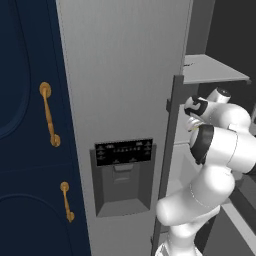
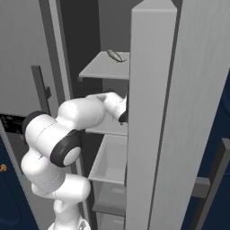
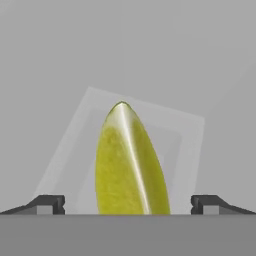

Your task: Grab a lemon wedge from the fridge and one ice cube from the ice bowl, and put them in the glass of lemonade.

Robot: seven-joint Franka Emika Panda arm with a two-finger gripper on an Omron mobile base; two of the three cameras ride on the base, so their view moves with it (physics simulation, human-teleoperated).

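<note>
Close in, the hand view has the jaws spread wide, one dark fingertip [image 3: 47,204] at the lower left and the other at the lower right, with the lemon wedge [image 3: 130,162] standing in the gap between them and touching neither. It is a bright yellow curved sliver with a pale ridge along its length, its point up in that view, lying on a pale square plate [image 3: 192,135] on a grey surface.

Further back, the base views show the white arm [image 1: 212,150] bent at the elbow and reaching into the fridge [image 1: 120,75], past the edge of its open door [image 2: 150,112]. Grey shelves [image 2: 103,67] and a bin sit inside. On the upper shelf, beyond the arm, lies a small grey object [image 2: 114,55] too small to make out.
</note>
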